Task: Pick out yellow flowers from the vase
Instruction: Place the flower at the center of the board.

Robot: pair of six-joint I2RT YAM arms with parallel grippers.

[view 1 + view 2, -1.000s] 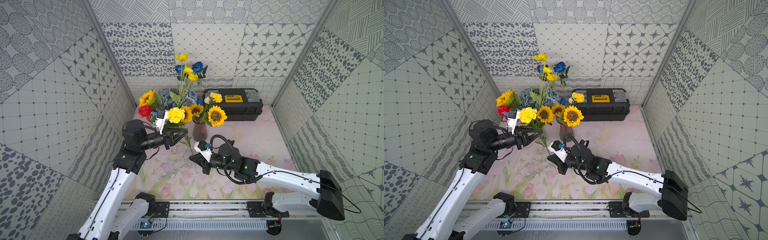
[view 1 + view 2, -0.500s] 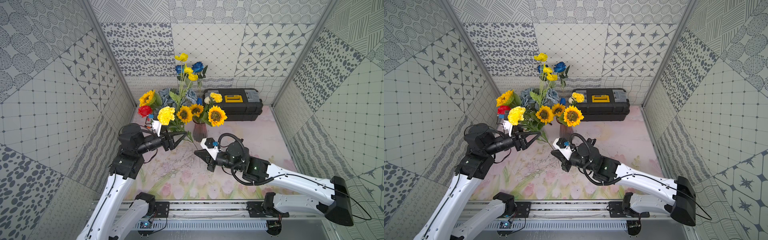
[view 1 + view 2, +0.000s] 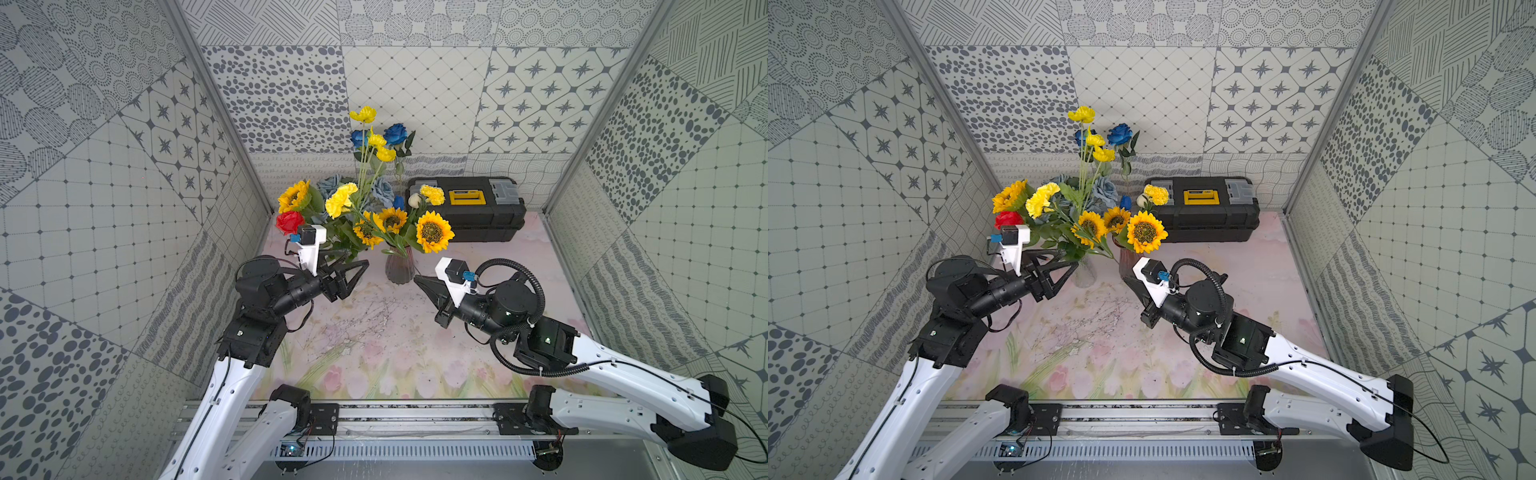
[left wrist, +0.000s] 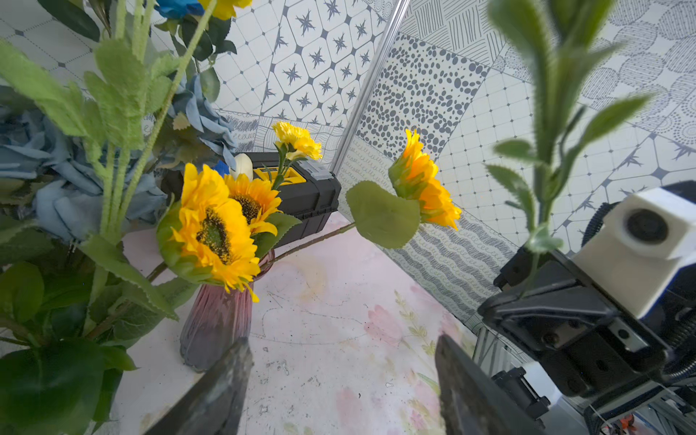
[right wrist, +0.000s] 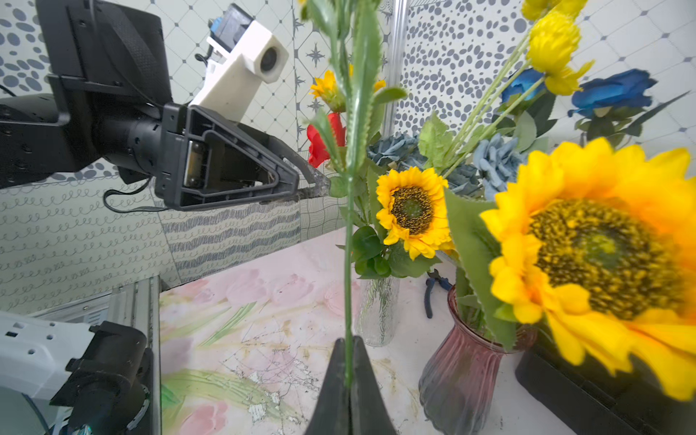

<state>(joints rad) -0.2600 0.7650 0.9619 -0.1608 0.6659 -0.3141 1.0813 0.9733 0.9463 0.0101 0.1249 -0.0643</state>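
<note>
One stem (image 5: 347,263), likely light and bendy, is clamped low in the right tool (image 5: 349,344); the left tool (image 4: 341,342) is spread, empty. Stems, not soft blooms (image 3: 434,230), should be gripped.

— What closes the space in?
— Walls (image 3: 415,95) of grey-and-white patterned panels: dots, stars, grids, squiggles, joined at corner posts (image 3: 217,108).
— And below?
— A tabletop (image 3: 374,345) printed with pale pink tulips and green leaves, scuffed in the middle. A black toolbox (image 3: 478,220) with a yellow handle sits at the back; a metal rail (image 3: 415,415) runs along the front. The light is bright and even.
</note>
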